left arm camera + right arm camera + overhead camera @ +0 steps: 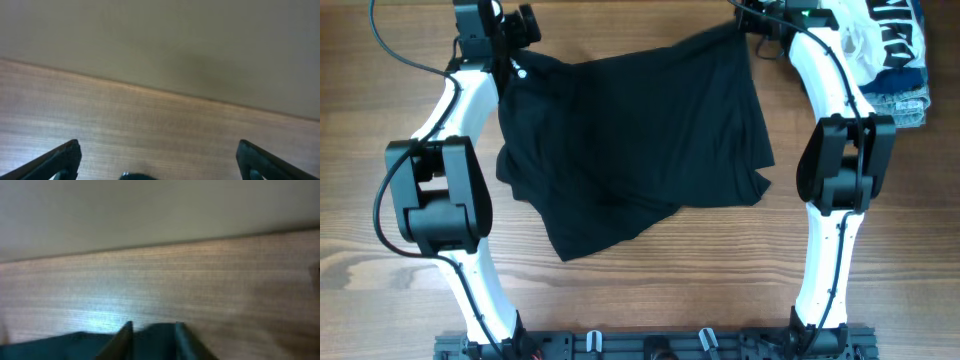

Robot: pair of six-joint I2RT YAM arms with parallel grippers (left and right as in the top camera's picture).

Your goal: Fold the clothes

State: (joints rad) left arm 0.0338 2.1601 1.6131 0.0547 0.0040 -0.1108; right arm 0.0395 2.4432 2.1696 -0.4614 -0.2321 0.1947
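A black garment [635, 140] lies spread and partly doubled over on the wooden table [360, 120]. My left gripper [517, 28] is at the garment's far left corner. In the left wrist view its fingers [157, 157] are wide apart, with only a sliver of dark cloth [134, 176] at the bottom edge. My right gripper [752, 22] is at the far right corner. In the right wrist view its fingers [152, 336] are close together with a small gap between them.
A pile of folded clothes [892, 50], white and blue, sits at the far right corner of the table. The table's far edge [150, 245] runs just beyond both grippers. A black cable [395, 55] trails at the far left.
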